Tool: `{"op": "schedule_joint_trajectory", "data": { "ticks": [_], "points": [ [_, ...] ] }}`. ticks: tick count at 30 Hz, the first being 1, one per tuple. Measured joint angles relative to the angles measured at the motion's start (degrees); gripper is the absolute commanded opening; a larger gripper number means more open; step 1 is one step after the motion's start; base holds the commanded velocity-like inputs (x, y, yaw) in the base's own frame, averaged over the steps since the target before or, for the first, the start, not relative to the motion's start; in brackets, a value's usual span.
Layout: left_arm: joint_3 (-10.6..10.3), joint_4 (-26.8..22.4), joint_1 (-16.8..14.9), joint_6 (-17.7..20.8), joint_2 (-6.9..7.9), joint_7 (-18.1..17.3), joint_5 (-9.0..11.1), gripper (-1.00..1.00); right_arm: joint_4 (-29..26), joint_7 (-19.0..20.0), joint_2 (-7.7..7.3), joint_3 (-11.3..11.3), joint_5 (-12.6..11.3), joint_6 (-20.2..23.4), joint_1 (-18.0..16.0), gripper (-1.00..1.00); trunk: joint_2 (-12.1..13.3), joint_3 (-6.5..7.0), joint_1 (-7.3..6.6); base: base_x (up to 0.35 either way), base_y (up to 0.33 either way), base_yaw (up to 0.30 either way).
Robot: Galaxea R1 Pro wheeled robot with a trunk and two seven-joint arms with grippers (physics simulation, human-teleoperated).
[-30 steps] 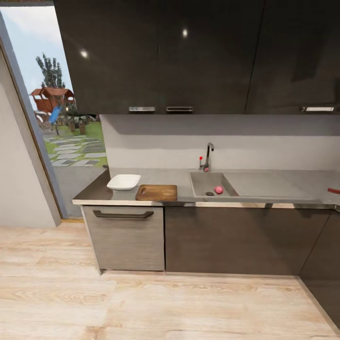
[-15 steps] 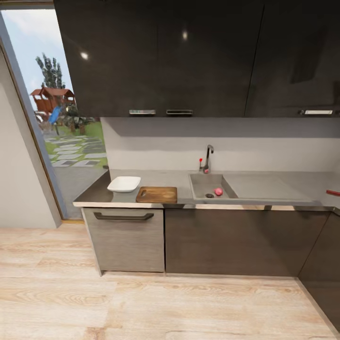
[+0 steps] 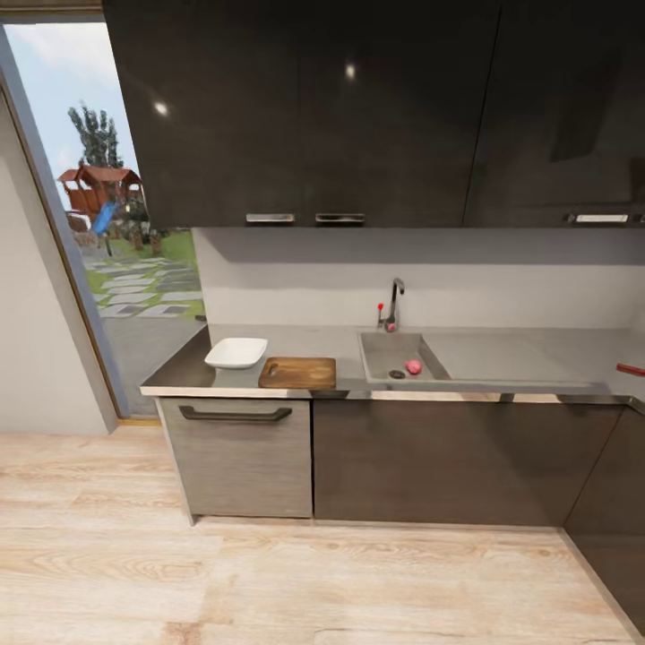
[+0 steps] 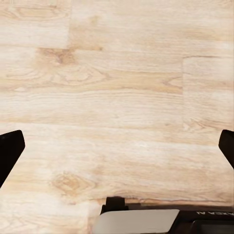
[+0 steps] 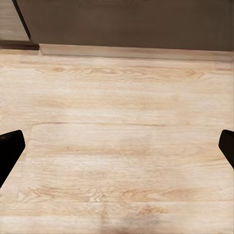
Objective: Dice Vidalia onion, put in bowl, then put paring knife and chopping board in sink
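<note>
head view: vidalia onion (image 3: 413, 366) lying in the sink (image 3: 394, 346) beside the drain; chopping board (image 3: 298, 373) and bowl (image 3: 236, 353) sitting side by side on the countertop (image 3: 537, 351); paring knife (image 3: 630, 369) lying far right.
left wrist view: left gripper (image 4: 117, 146) hanging spread wide over the wood floor (image 4: 117, 87).
right wrist view: right gripper (image 5: 117, 146) hanging spread wide, floor below, cabinet base (image 5: 126, 22) ahead.

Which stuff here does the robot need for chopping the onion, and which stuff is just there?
Needed: Vidalia onion in the sink; chopping board; bowl; red handle, likely the paring knife; countertop.

Just there: tap, drawer, upper cabinets, wooden floor, garden outside.
</note>
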Motion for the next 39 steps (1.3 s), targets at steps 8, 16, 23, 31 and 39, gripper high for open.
{"op": "schedule_joint_trajectory", "data": {
  "ticks": [8, 16, 23, 31, 39],
  "points": [
    [0.0, 0.0, 0.0, 0.0, 0.0, 0.0, 0.0, 1.0, 0.0, 0.0, 0.0, 0.0, 0.0, 0.0, 0.0, 1.0, 3.2, 1.44, -1.76, 0.0, 0.0, 0.0],
    [0.0, 0.0, 0.0, -0.1, 0.0, 0.0, 0.0, 1.0, 0.0, 0.0, 0.0, 0.0, 0.0, 0.0, 0.0, 1.0, 6.4, 2.88, -3.52, 0.0, 0.0, 0.0],
    [0.0, 0.0, 0.0, -0.1, 0.0, 0.0, 0.0, 1.0, 0.0, 0.0, 0.0, 0.0, 0.0, 0.0, 0.0, 1.0, 9.2, 4.14, -5.06, 0.0, 0.0, 0.0],
    [0.0, 0.0, 0.0, -0.1, 0.02, 0.0, 0.0, 1.0, 0.0, 0.0, 0.0, 0.0, 0.0, 0.0, 0.0, 1.0, 12.5, 5.58, -6.82, 0.0, 0.0, 0.0],
    [0.0, 0.0, 0.0, -0.1, 0.0, 0.0, 0.0, 1.0, 0.0, 0.0, 0.0, 0.0, 0.1, -0.1, 0.0, 1.0, 15.7, 7.02, -8.58, 0.0, 0.0, 0.0]
  ]
}}
